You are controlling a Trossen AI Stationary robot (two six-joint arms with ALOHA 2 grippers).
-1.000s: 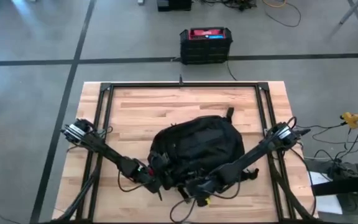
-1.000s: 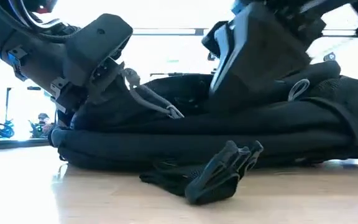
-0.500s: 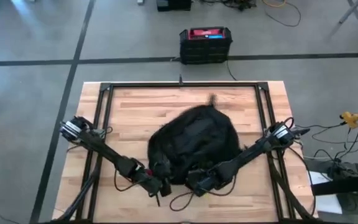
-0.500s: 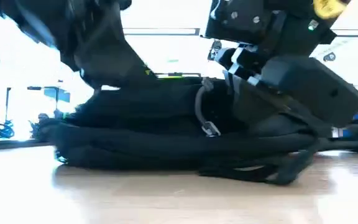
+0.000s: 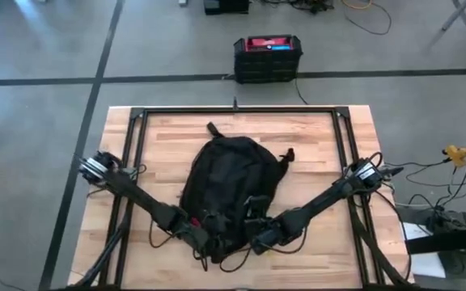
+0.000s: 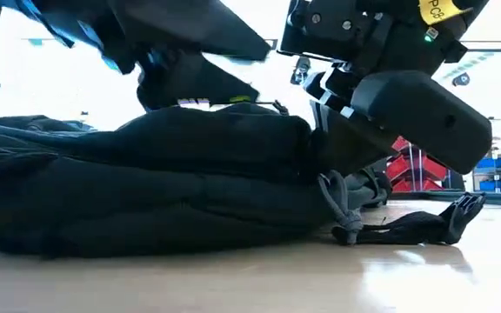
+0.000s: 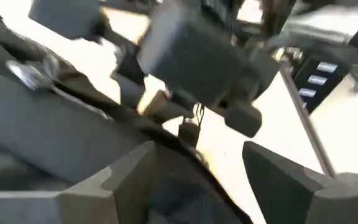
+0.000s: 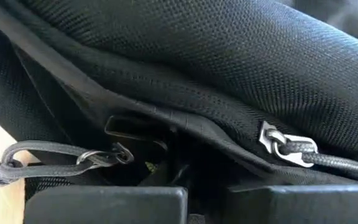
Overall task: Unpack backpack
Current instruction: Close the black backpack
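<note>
The black backpack lies flat in the middle of the wooden table, its long axis running from near to far. One strap trails on the table at its right. My left gripper and my right gripper are both at its near end. In the right wrist view two zip pulls with cords show just ahead of my right gripper. In the blurred left wrist view, backpack fabric shows beyond the fingers of my left gripper. My left gripper is open and empty just above the backpack's near end, its two fingers some way apart. It comes in low from the table's near left. The backpack's body rests on the table. My right gripper is nearly closed on the backpack's near end, at the fabric below the zip line. It comes in slanting from the near right. The fingers themselves hide the exact place of contact.
A black metal frame runs around the tabletop. A rigid black box with a red top stands on the floor beyond the far edge. Loose cords lie near the front edge. Bare wood shows to the backpack's far left and far right.
The backpack has turned about on the table. Its far end has swung from the far right toward the far middle, while its near end has stayed at the two grippers. It now lies longer from near to far. Both grippers have kept nearly in place.
</note>
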